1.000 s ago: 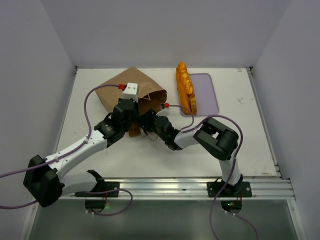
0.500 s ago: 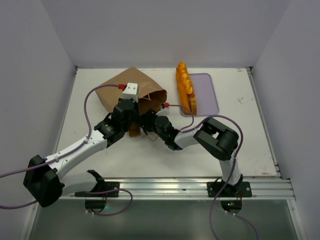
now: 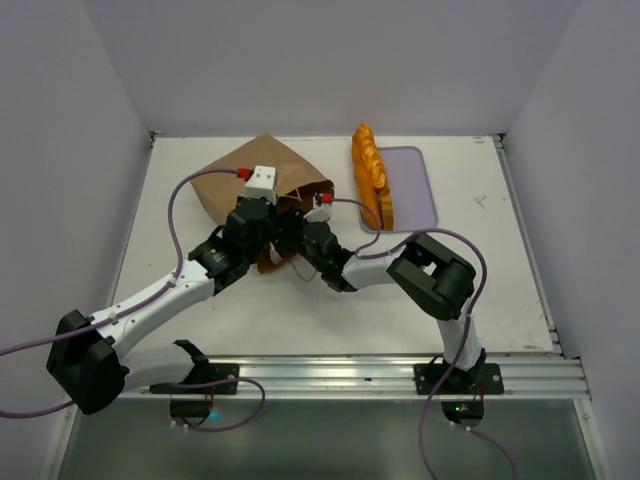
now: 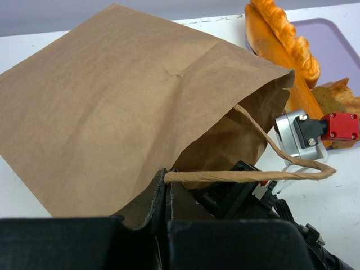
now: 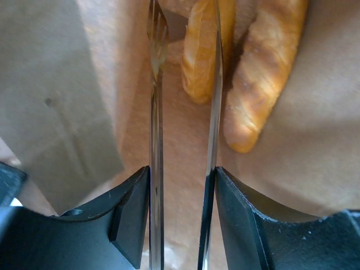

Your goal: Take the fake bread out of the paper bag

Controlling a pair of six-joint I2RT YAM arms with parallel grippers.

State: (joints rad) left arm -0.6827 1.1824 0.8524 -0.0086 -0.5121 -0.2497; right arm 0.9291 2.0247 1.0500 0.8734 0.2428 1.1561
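The white table (image 3: 480,280) carries a brown paper bag (image 3: 270,155) at about ten o'clock from its middle, lying flat with its mouth turned towards four o'clock. A lavender tray (image 3: 415,190) sits at one o'clock, near the bag's mouth but apart from it.

Both arms meet at the bag's mouth. The left claw (image 4: 167,194) is closed tight on the bag's upper lip, where a cord handle (image 4: 247,175) comes out. The upper side of the bag is held up there, so the mouth gapes. The right claw (image 5: 181,171) is clamped on a pair of metal tongs (image 5: 155,129), squeezing their two blades partly together, and pokes them deep into the bag.

Some golden bread (image 3: 368,170) already lies piled along the tray's nine o'clock edge; I cannot count the pieces. Inside the bag two more loaves show: one (image 5: 264,73) at one o'clock from the tongs, to the side of the blades, and one (image 5: 197,56) at twelve o'clock, with the right blade crossing in front of it. I cannot tell whether the tongs touch it.

By my reading the job is partway done: part of the bread is out, at least two loaves are left, and none is gripped for certain
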